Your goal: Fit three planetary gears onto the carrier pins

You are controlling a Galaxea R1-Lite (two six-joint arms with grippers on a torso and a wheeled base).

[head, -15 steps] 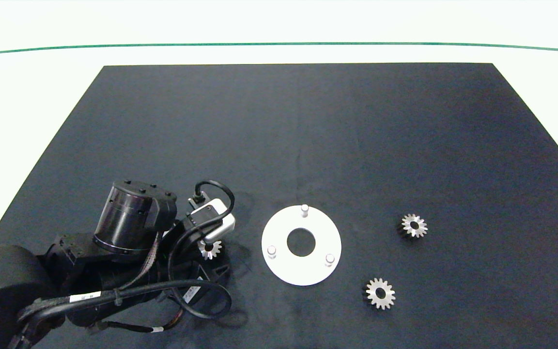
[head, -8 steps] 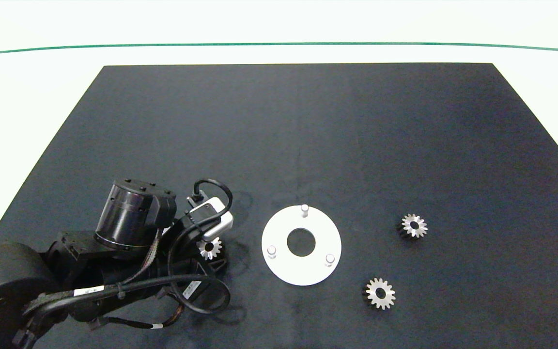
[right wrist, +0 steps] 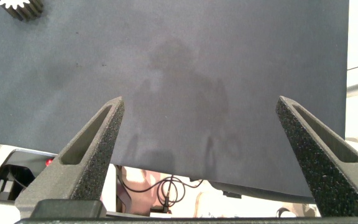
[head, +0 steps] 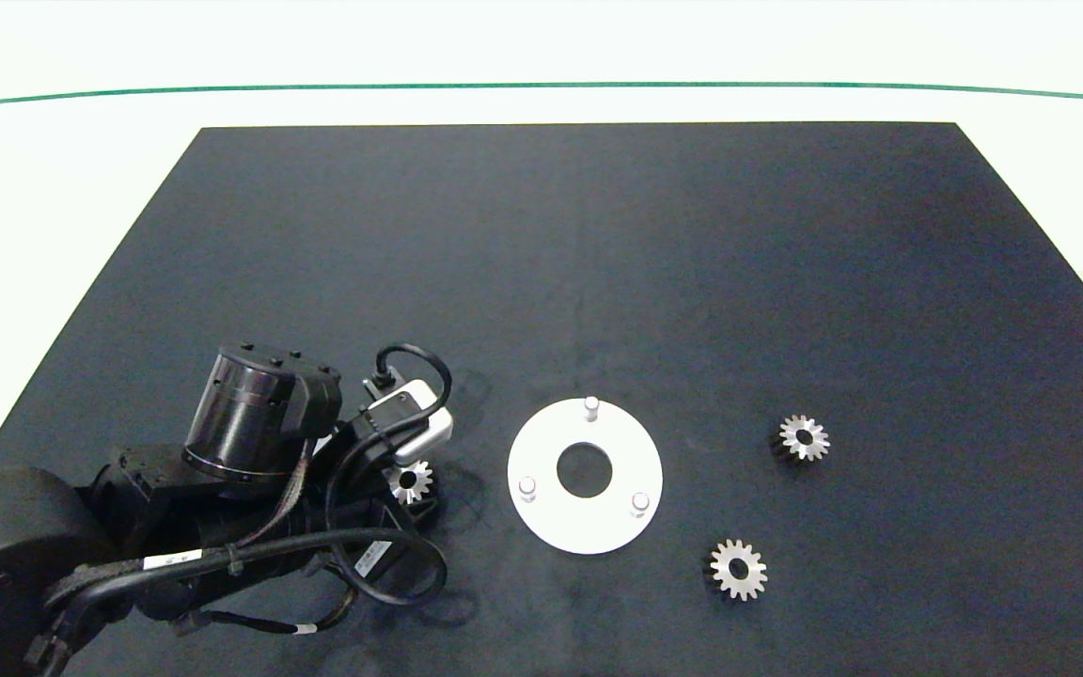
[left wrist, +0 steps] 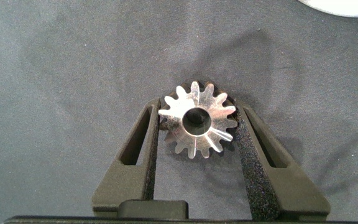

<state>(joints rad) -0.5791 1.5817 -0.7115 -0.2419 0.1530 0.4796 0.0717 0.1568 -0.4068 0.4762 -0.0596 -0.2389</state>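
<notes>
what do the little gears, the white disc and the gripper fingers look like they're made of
The small silver toothed gear between the left gripper fingers looks like bright machined metal: it glints, with crisp tooth edges. The flat white ring-shaped disc with its three pegs looks like matte plastic, possibly printed; no shine. The fingers' inner faces look like coarse black foam or rubber, grainy and dull.

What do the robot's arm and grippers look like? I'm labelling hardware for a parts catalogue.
The left arm is black with a glossy cylindrical joint, looped black cables carrying white labels, and a silver-white wrist camera. The left gripper has two dark grey slotted fingers with rough foam pads. The right gripper has matching fingers.
</notes>
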